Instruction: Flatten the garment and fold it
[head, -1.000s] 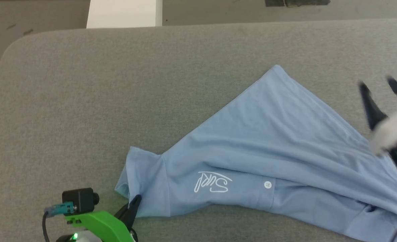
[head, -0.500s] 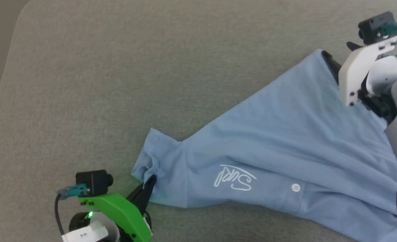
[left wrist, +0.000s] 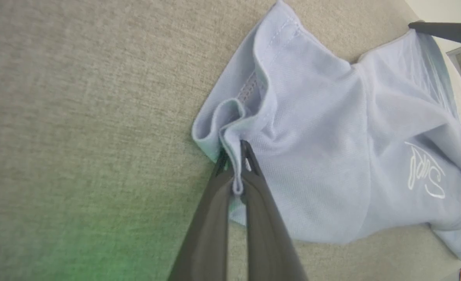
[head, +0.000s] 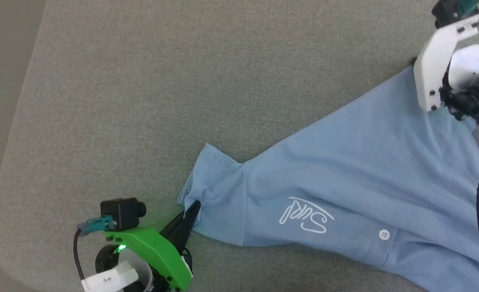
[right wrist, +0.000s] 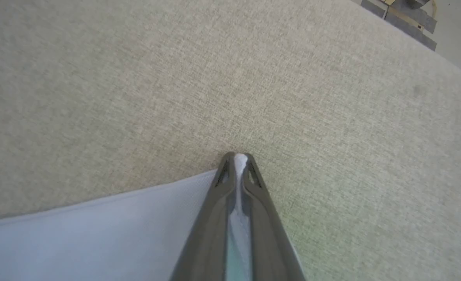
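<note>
On the grey tabletop, our left pincer clamps a sleeve of the light blue soft shirt, right pincer its corner: flattening unfinished, folding unstarted.

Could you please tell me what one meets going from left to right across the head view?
Left gripper pinching the shirt sleeve → white logo → button → right gripper at the shirt's far corner.

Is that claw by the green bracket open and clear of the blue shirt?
No: in the left wrist view the left gripper is shut on a bunched fold at the edge of the garment.
</note>
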Robot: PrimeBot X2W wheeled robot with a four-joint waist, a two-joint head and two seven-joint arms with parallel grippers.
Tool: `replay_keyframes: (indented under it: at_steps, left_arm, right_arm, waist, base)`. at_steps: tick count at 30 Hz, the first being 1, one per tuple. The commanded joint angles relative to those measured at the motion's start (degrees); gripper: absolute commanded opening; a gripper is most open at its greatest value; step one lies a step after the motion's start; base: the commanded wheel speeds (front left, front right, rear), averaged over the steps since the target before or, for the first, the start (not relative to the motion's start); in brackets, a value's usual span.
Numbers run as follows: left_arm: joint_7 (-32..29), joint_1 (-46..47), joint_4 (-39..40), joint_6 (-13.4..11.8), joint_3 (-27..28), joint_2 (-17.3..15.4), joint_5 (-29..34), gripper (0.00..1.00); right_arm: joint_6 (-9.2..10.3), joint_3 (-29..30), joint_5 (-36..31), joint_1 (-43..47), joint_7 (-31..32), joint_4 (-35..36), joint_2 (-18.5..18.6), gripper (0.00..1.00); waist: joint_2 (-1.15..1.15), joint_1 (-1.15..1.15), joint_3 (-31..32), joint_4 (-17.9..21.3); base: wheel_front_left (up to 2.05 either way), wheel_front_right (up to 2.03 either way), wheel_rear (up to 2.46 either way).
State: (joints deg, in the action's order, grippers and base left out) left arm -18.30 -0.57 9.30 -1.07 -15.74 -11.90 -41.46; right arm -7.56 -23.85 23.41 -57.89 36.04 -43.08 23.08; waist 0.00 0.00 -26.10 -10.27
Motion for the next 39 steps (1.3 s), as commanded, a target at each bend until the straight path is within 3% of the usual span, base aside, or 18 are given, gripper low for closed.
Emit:
replay_keyframes:
  at_steps: [1,8,15,21,28,33,39]
  left_arm:
    - [0.1,-0.2,-1.4,-0.4,0.2,-0.3,-0.3,0.00]
    - [1.1,-2.7,-1.4,-1.1,1.4,-1.1,-0.5,0.00]
    - [4.3,-5.0,0.5,-2.0,3.5,-1.9,0.3,0.00]
    - [7.7,-1.3,3.7,-1.4,6.5,-2.8,0.9,0.00]
    - [5.0,13.9,4.4,-1.0,8.4,-3.8,-0.6,0.00]
    - [3.1,30.9,1.4,-1.9,11.1,-5.0,-1.0,0.00]
    - [1.9,51.5,-5.5,-2.9,11.8,-5.8,0.3,0.00]
  right_arm:
    - [0.08,-0.2,0.8,3.1,-2.5,0.2,0.5,0.00]
    - [0.08,3.2,4.3,13.7,-21.1,6.3,1.2,0.00]
    - [0.08,8.6,6.2,26.2,-29.0,14.4,3.1,0.00]
    - [0.08,14.5,4.8,33.5,-25.4,25.9,6.2,0.00]
    - [0.08,18.3,3.2,32.8,-14.9,40.3,9.2,0.00]
    - [0.08,16.8,3.4,24.1,-8.3,45.5,11.1,0.00]
    - [0.08,12.4,1.7,7.4,-4.4,44.5,12.6,0.00]
  waist:
    - [0.00,0.00,2.1,1.0]
    - [0.00,0.00,9.0,4.8]
    - [0.00,0.00,14.9,9.8]
    - [0.00,0.00,15.6,13.0]
    - [0.00,0.00,11.6,14.9]
    - [0.00,0.00,5.5,16.0]
    - [0.00,0.00,-2.1,17.3]
  base:
    - [0.00,0.00,0.00]
    - [0.00,0.00,0.00]
    - [0.00,0.00,0.00]
    - [0.00,0.00,0.00]
    - [0.00,0.00,0.00]
    - [0.00,0.00,0.00]
    - [0.00,0.00,0.00]
